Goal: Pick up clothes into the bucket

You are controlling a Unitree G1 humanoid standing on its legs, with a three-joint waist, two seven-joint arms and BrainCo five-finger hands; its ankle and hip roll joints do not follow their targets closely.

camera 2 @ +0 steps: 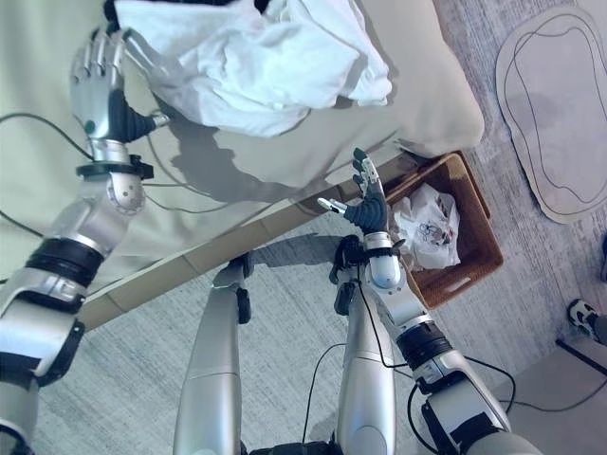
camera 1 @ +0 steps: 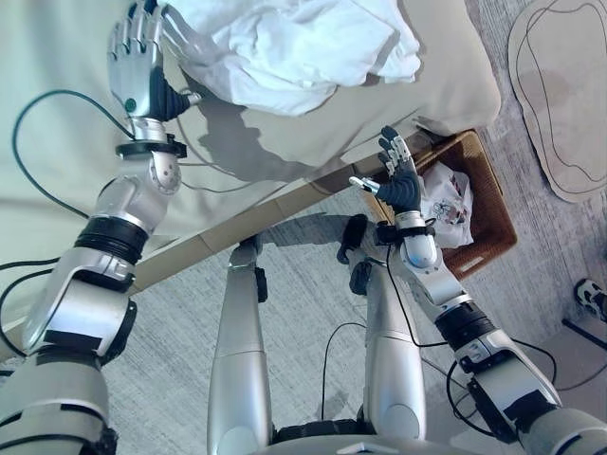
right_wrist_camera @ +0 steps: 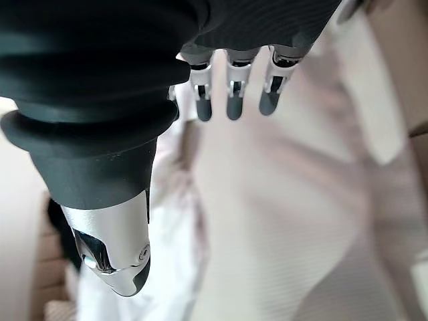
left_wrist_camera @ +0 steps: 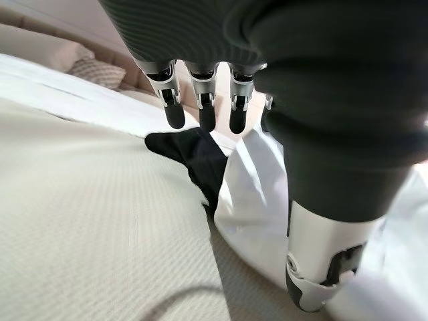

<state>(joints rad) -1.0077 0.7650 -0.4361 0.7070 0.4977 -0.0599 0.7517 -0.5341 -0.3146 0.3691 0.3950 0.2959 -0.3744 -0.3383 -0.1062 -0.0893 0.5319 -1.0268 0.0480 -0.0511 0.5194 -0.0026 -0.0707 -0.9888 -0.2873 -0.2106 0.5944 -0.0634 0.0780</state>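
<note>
Left hand: the left hand (camera 1: 135, 59) is up over the bed (camera 1: 57, 161), fingers straight and spread, holding nothing, just beside the edge of the white clothes (camera 1: 285, 47).
Left wrist look: straight dark-tipped fingers (left_wrist_camera: 200, 100) hang above the cover, and a dark garment (left_wrist_camera: 200, 157) lies right against the white cloth there.
Right hand: the right hand (camera 1: 396, 180) hovers off the bed's near edge, fingers straight and loose, thumb out to the side, gripping nothing.
Clothes: a big crumpled white heap sits on the bed, at the far side of the beige cover, well apart from the basket.
Basket: a brown woven basket (camera 1: 493, 213) stands on the floor by the corner of the bed, just beside the right hand; a crumpled white printed piece (camera 1: 446, 204) already lies inside it.
Floor: grey carpet (camera 1: 303, 284) in front of the bed, with a pale rug (camera 1: 560, 95) off past the basket.
</note>
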